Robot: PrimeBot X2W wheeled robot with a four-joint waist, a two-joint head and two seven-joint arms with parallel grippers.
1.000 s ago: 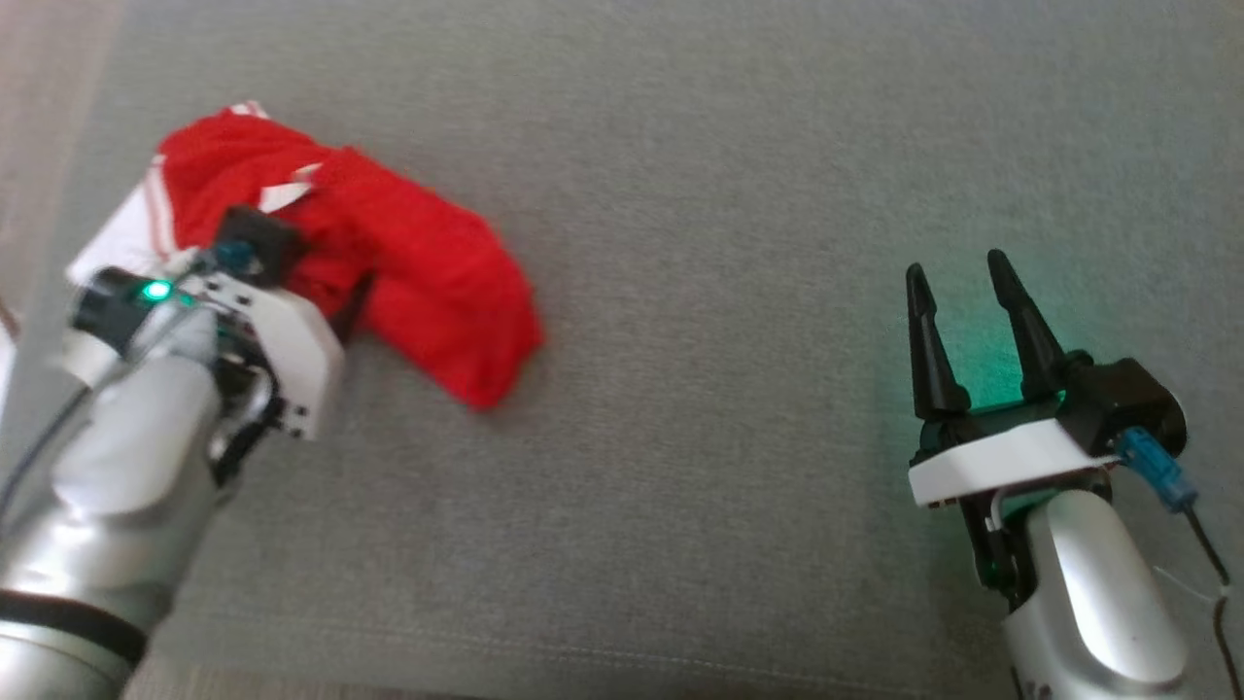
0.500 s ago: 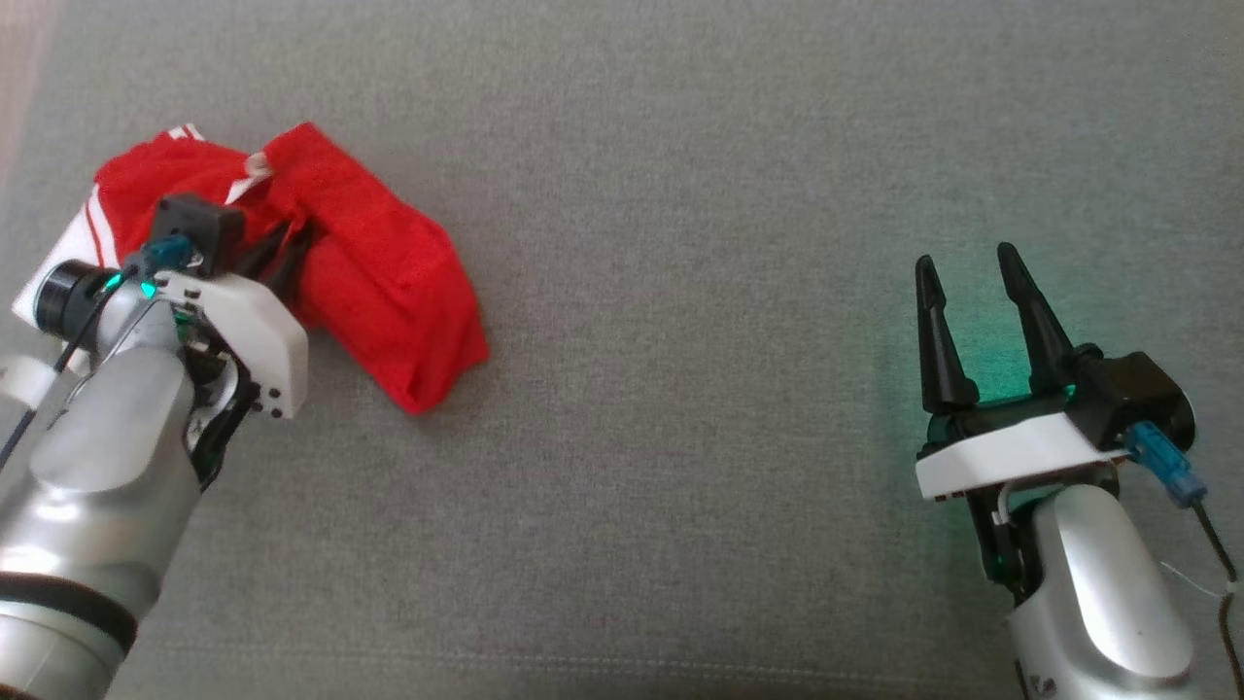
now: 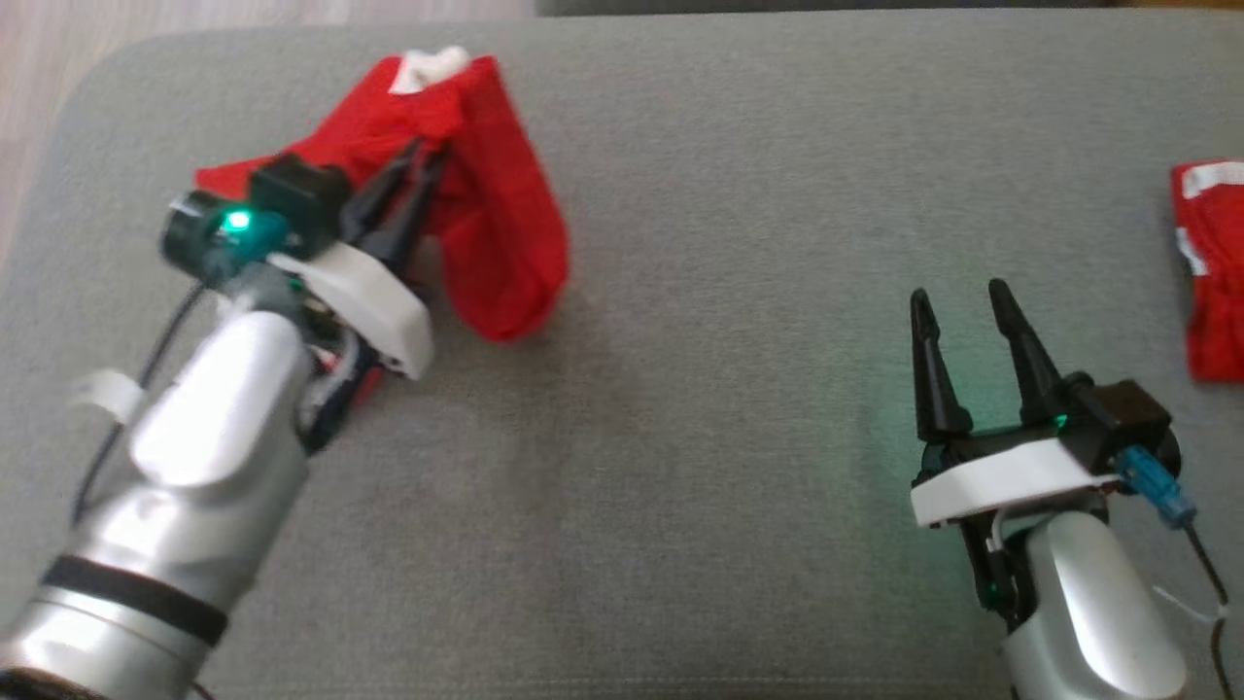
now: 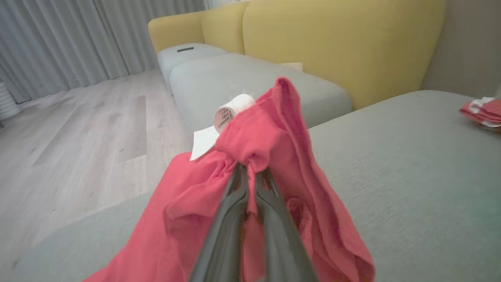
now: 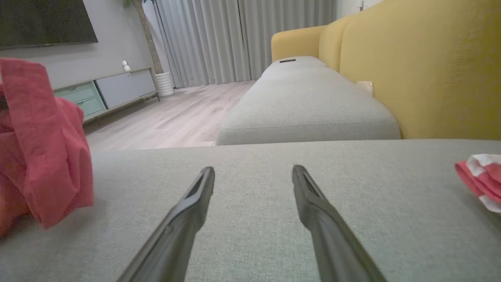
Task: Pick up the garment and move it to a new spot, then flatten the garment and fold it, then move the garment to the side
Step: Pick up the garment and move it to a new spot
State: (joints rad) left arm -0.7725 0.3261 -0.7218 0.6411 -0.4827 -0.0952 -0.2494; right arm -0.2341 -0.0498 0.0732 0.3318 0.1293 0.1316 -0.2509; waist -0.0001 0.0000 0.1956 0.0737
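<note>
1. Two grippers are over a grey seat cushion. The left gripper is toward the cushion's far left corner, and the right gripper is at the near right.
2. The left claw is clamped together on a bunched fold of the red garment. In the left wrist view the cloth puckers just above the two dark tips, which are nearly touching.
3. The garment hangs from that pinch. One long red panel drops to the right of the claw, and the rest spreads out below and behind the wrist.
4. Motion blur makes it impossible to tell whether the lower hem rests on the cushion or hangs just above it.
5. A white tag and a small round label stick out of the cloth near the gripped fold.
6. The right claw is apart, with its fingers spread wide and nothing between them. It points across bare cushion, well away from the garment.
7. A second red and white cloth lies on the cushion at its far right edge, apart from both grippers.
8. Beyond the cushion are a yellow sofa back, a pale wooden floor and grey curtains.
</note>
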